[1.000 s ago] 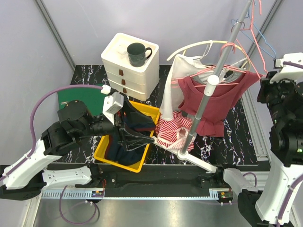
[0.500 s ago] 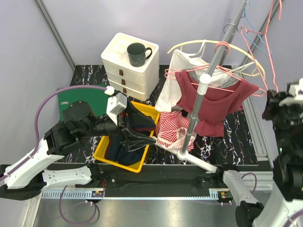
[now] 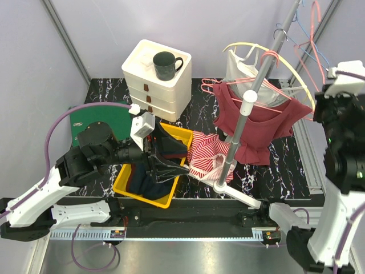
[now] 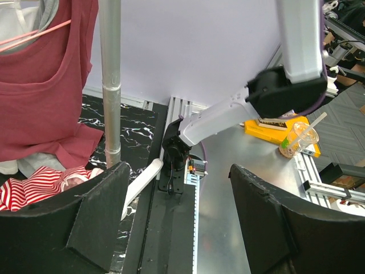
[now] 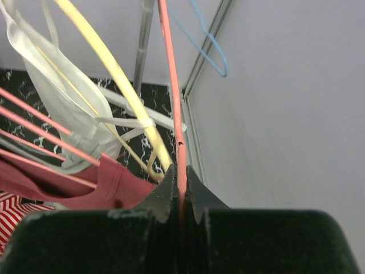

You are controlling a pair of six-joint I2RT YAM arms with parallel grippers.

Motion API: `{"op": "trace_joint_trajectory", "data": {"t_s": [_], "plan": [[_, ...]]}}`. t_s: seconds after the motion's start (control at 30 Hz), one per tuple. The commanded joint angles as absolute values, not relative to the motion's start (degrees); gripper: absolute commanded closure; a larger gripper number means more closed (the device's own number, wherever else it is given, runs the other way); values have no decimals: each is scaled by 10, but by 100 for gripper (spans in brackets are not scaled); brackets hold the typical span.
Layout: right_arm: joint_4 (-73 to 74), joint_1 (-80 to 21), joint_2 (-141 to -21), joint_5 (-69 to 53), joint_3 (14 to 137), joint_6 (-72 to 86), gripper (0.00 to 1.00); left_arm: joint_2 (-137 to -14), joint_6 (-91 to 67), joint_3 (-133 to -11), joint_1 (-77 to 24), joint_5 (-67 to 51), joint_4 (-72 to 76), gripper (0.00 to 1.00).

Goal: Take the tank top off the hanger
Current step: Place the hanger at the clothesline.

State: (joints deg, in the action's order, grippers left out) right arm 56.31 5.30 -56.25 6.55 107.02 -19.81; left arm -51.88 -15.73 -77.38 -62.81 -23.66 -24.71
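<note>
The dark red tank top (image 3: 259, 123) hangs on a pink wire hanger (image 3: 268, 85) on the tilted grey rack pole (image 3: 248, 108). In the right wrist view my right gripper (image 5: 181, 174) is shut on another pink hanger (image 5: 174, 85) at its outer end, with the tank top (image 5: 108, 185) below and to the left. My left gripper (image 3: 171, 168) is open and holds nothing. It is high over the yellow bin, its fingers (image 4: 102, 205) pointing towards the pole's base (image 4: 111, 114), with the tank top (image 4: 45, 85) at upper left.
A white top (image 3: 242, 65) hangs on a yellow hanger (image 3: 285, 63) behind the tank top. A red-and-white striped garment (image 3: 206, 160) lies by the pole's foot. The yellow bin (image 3: 174, 134) holds dark clothes. White drawers (image 3: 149, 85) carry a mug (image 3: 165, 64). A blue hanger (image 5: 208, 40) is on the rack.
The right arm moved and swung the hangers on the rack. The white top rose from hanging low on the left to bunched high behind the pole. The left arm hardly moved.
</note>
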Motion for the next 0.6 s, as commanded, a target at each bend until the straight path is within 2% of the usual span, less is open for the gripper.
{"op": "trace_joint_trajectory", "data": {"t_s": [0.0,0.17,0.57], "plan": [[548,54,-588,34,1076,-213,100,-519,-164,-777,-629,-253,-214,25],[529,54,-576,-33,1034,-182,100,-515,-162,-775,-629,-254,-220,25],[514,55,-592,31,982,-156,100,-496,-149,-766,-629,-242,-235,25]]}}
